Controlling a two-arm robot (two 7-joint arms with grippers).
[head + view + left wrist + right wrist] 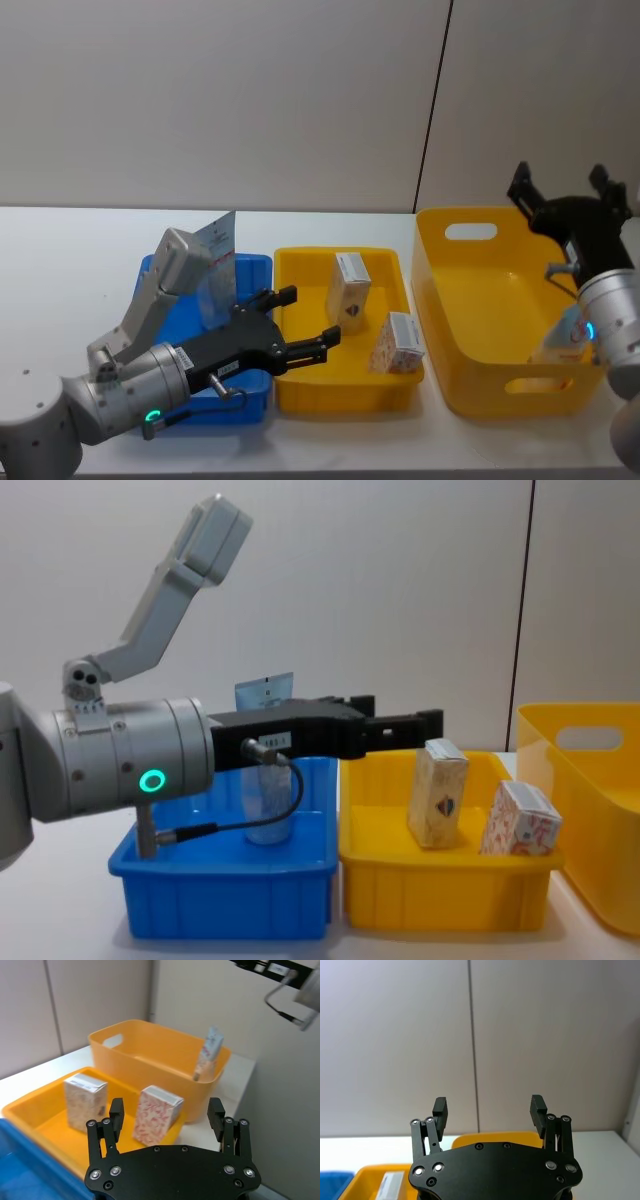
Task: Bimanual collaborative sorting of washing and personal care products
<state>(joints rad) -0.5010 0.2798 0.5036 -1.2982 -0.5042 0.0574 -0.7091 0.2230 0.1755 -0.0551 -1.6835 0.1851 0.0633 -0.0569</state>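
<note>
A pale blue tube (215,262) stands upright in the blue bin (255,268); the chest view shows the tube (266,780) behind my left arm. A second tube (562,340) leans in the big yellow bin's (470,300) near right corner, also visible from the left wrist (209,1054). In the shallow yellow tray (300,390) stand a tall beige box (349,288) and a white red-patterned box (400,343). My left gripper (312,314) is open and empty at the tray's left edge, pointing at the boxes (156,1120). My right gripper (560,178) is open and empty, raised over the big bin's far right corner.
The three containers sit side by side on a white table (60,270), with bare surface to the left. A grey wall runs close behind. The left arm's wrist camera rises above the blue bin.
</note>
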